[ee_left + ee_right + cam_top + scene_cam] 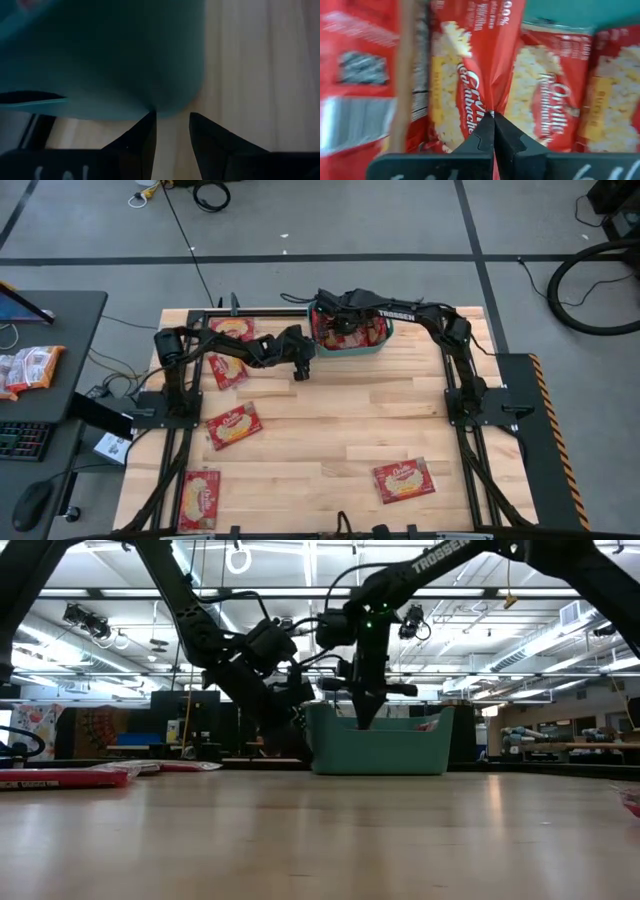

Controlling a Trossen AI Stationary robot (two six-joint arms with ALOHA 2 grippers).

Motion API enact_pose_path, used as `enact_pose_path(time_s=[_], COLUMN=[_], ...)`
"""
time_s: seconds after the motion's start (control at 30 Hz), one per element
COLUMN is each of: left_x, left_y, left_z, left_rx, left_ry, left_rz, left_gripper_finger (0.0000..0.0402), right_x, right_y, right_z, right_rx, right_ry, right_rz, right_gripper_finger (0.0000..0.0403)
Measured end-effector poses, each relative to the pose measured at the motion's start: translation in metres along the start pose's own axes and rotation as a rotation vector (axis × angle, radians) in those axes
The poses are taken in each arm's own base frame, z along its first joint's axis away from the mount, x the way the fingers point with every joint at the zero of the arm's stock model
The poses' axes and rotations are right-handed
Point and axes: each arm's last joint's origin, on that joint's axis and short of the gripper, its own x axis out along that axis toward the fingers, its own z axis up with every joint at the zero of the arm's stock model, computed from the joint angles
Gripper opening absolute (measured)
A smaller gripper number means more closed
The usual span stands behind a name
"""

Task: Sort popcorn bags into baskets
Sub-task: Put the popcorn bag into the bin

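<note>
Progress is judged partial. Several flat red popcorn bags with cream-yellow panels [540, 100] are seen stacked inside the teal plastic tub with rounded corners [352, 348], set at twelve o'clock on the pale wooden table [340, 430]. One more red bag [480, 60] is pinched by the clenched right gripper [493, 116] over the tub. Loose bags are left at nine [234, 424], seven [200, 498] and five o'clock [404, 480]. The left gripper [171, 116], parted and holding nothing, is poised beside the tub's wall.
</note>
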Motion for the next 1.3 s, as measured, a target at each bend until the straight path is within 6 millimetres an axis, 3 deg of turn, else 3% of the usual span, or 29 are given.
enact_pose_path(time_s=[0.47,0.97,1.3], left_x=[-0.001,-0.002,-0.006], left_y=[-0.006,-0.006,-0.003], left_z=[0.001,-0.005,0.0], left_rx=[-0.01,0.003,0.031], left_ry=[0.045,0.137,0.105], left_rz=[0.067,0.115,0.129], left_gripper_finger=[0.0121,0.0121,0.0121], right_x=[-0.014,-0.009,-0.002], right_y=[0.024,0.026,0.03], right_z=[-0.002,0.003,0.003], right_rx=[-0.11,-0.137,-0.126], right_ry=[-0.069,-0.07,-0.073], right_rz=[0.214,0.261,0.293], right_gripper_finger=[0.0013,0.0104,0.0119])
